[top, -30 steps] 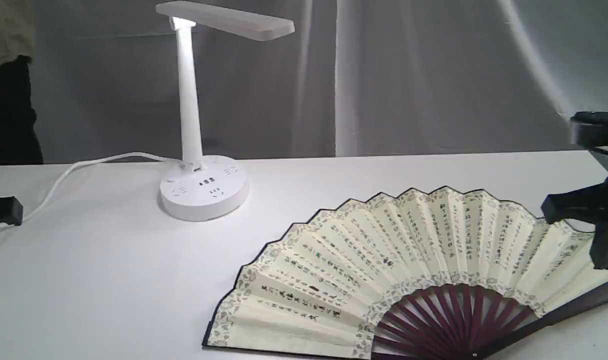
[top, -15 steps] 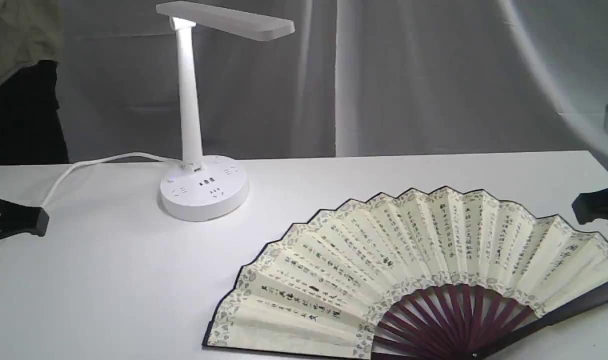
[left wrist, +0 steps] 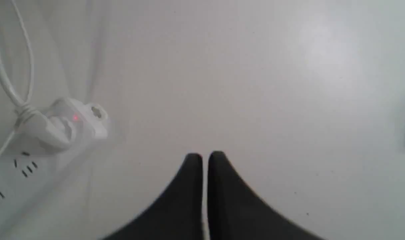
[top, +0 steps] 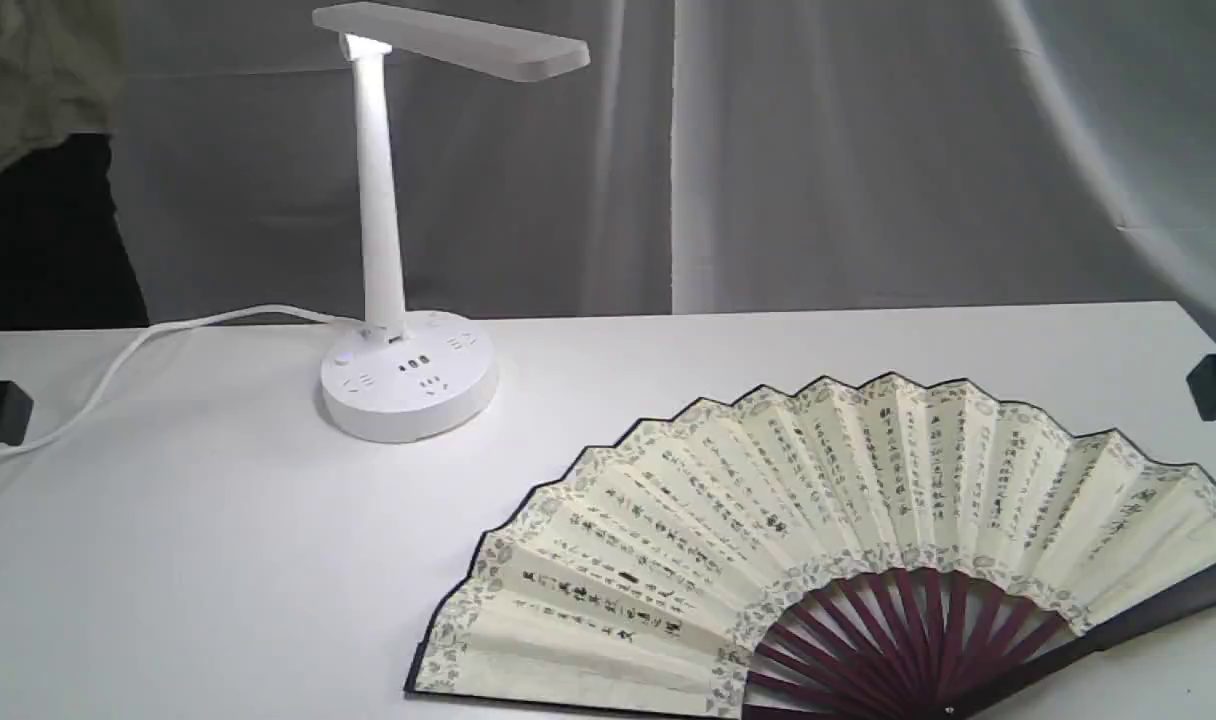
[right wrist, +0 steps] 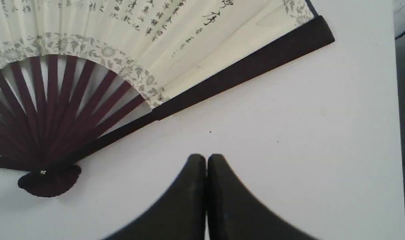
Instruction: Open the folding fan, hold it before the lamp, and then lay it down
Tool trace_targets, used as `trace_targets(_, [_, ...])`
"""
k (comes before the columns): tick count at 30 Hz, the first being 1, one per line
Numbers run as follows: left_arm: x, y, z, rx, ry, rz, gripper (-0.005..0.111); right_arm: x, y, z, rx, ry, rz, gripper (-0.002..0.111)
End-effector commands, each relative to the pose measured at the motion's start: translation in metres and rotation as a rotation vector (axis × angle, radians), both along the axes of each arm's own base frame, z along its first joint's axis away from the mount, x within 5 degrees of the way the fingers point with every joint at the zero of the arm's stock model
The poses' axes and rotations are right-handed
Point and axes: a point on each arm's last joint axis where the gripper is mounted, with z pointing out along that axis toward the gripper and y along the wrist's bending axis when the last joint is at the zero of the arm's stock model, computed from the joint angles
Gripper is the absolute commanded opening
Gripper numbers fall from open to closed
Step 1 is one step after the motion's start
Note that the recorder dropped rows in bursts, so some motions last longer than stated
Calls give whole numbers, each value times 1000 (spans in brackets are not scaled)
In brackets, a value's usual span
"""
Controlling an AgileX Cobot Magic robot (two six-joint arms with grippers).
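While the folding fan (top: 818, 540) lies fully open and flat on the white table (top: 218, 560), no gripper is touching it. In the exterior view it fills the lower right of the frame. Its cream leaf with black writing faces up, and the dark maroon ribs come together at the lower edge. One dark outer guard runs toward the right edge of the frame.

The lamp (top: 378, 200) stands in the upper left part of the same view. It is upright on its round base, with the flat bar head pointing to the right. It is apart from the fan and farther back on the table. A white cord (top: 168, 335) goes from the base to the left edge.

The left gripper (left wrist: 205, 156) has its two black fingers pressed together, with nothing between them. It is over bare table, and a white power strip (left wrist: 29, 160) with a small red light lies near it. In the exterior view only a dark piece of this gripper shows at the left edge.

The right gripper (right wrist: 206, 158) is also closed tight and empty. It is over bare table, near the fan's guard and pivot but not in contact with them.

A grey curtain (top: 818, 150) hangs behind the table.
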Motion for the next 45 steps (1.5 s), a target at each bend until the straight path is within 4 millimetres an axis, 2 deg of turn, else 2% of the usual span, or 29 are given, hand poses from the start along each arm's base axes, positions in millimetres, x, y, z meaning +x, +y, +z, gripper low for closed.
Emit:
trace_targets(1, [-12, -2, 7, -74, 4, -45, 0, -9, -2, 11, -16, -33, 1, 0])
trace_targets(7, [-22, 10, 15, -37, -12, -32, 0, -20, -1, 25, -19, -78, 0, 0])
trace_targets(12, [-32, 10, 28, -21, -65, -37, 0, -28, -1, 32, -21, -101, 0, 0])
trace_targets(18, [-59, 11, 55, 10, -191, -40, 0, -59, -1, 52, -64, -195, 2, 0])
trace_targets(26, [-114, 11, 95, 23, -418, -39, 0, -120, 4, 92, -85, -429, -4, 0])
trace_targets(31, [-161, 10, 115, 34, -580, -44, 0, -164, 7, 113, -107, -582, -9, 0])
trace_targets(40, [-245, 10, 132, 60, -864, -31, 0, -238, 11, 123, -137, -740, -27, 0])
trace_targets(45, [-277, 9, 130, 63, -944, -28, 0, -274, 13, 123, -149, -827, -21, 0])
